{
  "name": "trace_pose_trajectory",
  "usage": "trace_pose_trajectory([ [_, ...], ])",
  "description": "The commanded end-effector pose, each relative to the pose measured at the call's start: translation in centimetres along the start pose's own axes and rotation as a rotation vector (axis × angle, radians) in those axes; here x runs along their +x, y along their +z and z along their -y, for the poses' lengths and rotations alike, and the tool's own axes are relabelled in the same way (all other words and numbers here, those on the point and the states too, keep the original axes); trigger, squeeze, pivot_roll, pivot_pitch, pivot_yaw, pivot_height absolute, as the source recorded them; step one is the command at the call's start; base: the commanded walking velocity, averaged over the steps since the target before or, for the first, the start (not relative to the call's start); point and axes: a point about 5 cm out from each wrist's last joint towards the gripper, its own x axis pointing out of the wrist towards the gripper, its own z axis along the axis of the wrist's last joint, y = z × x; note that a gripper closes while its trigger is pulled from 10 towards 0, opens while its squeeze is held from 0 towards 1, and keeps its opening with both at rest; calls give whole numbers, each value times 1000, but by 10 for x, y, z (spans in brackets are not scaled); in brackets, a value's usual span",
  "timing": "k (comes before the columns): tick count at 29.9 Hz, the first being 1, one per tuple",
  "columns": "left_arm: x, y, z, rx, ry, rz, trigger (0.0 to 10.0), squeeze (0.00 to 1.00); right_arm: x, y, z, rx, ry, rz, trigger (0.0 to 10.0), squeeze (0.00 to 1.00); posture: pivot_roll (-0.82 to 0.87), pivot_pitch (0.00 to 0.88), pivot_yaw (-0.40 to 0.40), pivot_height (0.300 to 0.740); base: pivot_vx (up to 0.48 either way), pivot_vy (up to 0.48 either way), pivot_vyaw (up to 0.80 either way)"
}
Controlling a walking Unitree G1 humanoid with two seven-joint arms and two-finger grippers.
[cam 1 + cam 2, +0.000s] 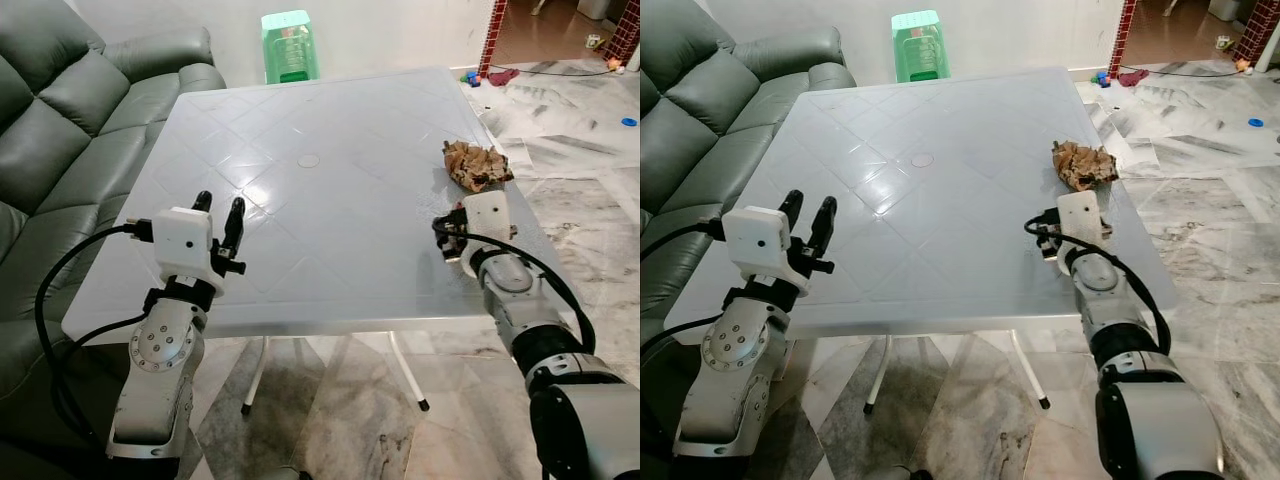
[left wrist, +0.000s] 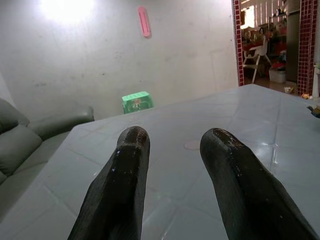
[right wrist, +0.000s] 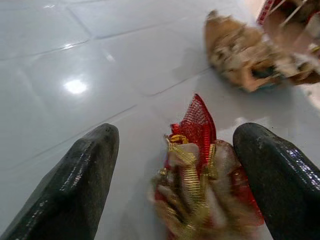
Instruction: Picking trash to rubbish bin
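A crumpled brown paper wad (image 1: 477, 165) lies near the right edge of the white table (image 1: 300, 120). My right gripper (image 3: 177, 132) rests on the table just on the near side of the wad. It is open, and a small red and gold mesh scrap (image 3: 197, 175) lies between its fingers (image 3: 85, 175). The brown wad (image 3: 245, 55) sits a short way beyond the fingertips. My left gripper (image 1: 220, 203) stands open over the near left part of the table, with nothing between its fingers (image 2: 125, 175).
A grey leather sofa (image 1: 60, 120) runs along the table's left side. A green plastic stool (image 1: 289, 45) stands beyond the far edge. Marble floor (image 1: 580, 150) with cables and small toys spreads to the right, towards a doorway.
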Motion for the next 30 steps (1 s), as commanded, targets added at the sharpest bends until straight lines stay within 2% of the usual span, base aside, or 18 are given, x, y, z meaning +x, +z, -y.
trace_pose_trajectory([
  [1,-3,2,-3,10,2,-2,10000,0,3,4,-4,18,7,-9,0,0,95,84,72,740,0,0,0],
  [12,-3,4,-6,17,6,-6,10000,0,2,-4,-2,60,-62,-54,0,0,102,79,77,740,0,0,0],
  [30,0,5,-3,15,-2,-2,10000,0,1,-5,1,69,-79,-57,0,0,89,68,77,740,0,0,0],
])
